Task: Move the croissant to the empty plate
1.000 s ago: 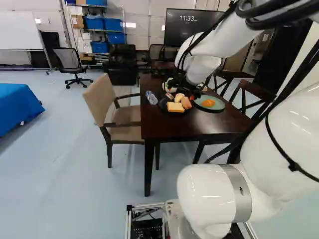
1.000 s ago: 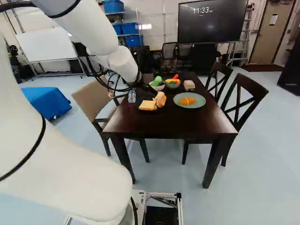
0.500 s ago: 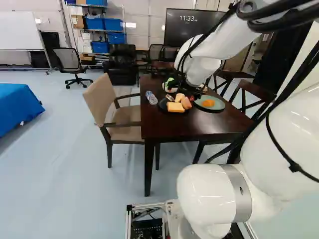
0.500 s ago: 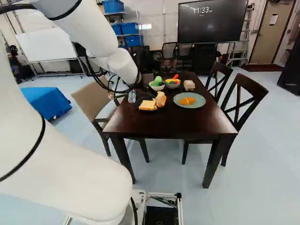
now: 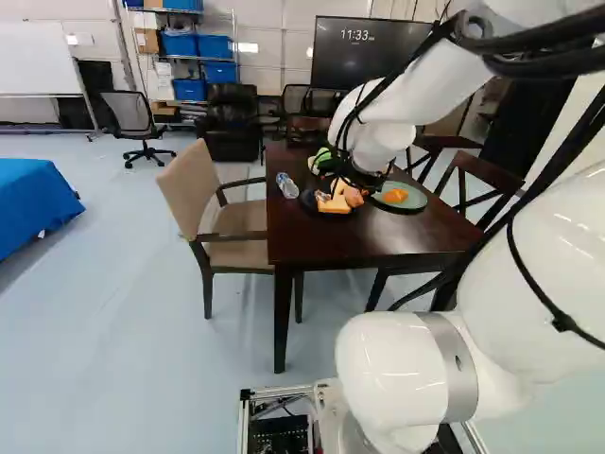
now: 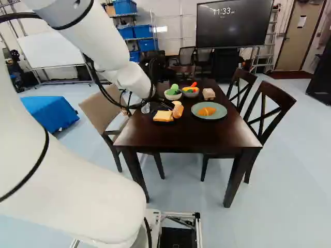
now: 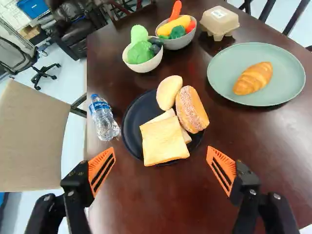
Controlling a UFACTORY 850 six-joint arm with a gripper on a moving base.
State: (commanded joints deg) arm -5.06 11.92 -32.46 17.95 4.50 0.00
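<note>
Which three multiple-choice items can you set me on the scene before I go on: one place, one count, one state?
1. Where does the croissant lie?
A) In a bowl
B) On the green plate
C) On the chair

2. How many bowls stand on the table?
A) Two
B) Three
C) Four

3. How does the gripper stand?
A) Shut on the croissant
B) Shut on the bottle
C) Open

Key:
1 B: the wrist view shows it within the plate's rim.
2 A: one holds green vegetables, the other mixed colours, side by side.
3 C: its orange pads stand wide apart, gripping nothing.
</note>
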